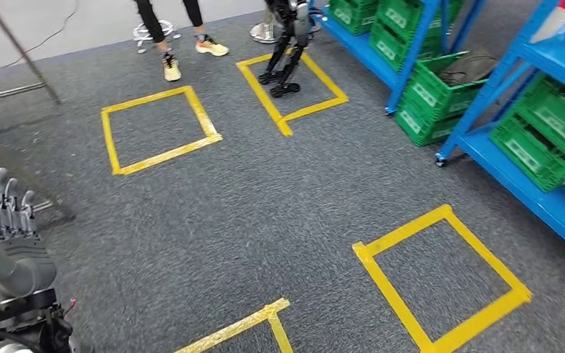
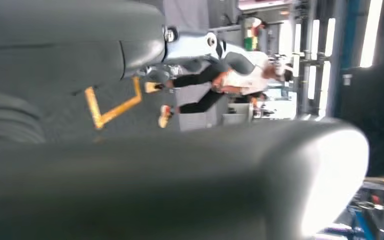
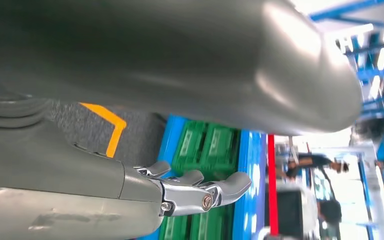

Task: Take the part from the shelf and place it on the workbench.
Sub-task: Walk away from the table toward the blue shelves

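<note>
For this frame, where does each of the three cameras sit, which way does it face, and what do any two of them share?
Head view: high on the body, looking down at grey carpet with yellow tape squares and blue metal shelving holding green plastic crates; the left hand shows, holding nothing.
Left wrist view: behind the left hand, facing a person across the floor.
Right wrist view: behind the right hand, fingers apart, facing the shelving.
Shared: head and right wrist views both show the green crates; all show yellow tape.
</note>
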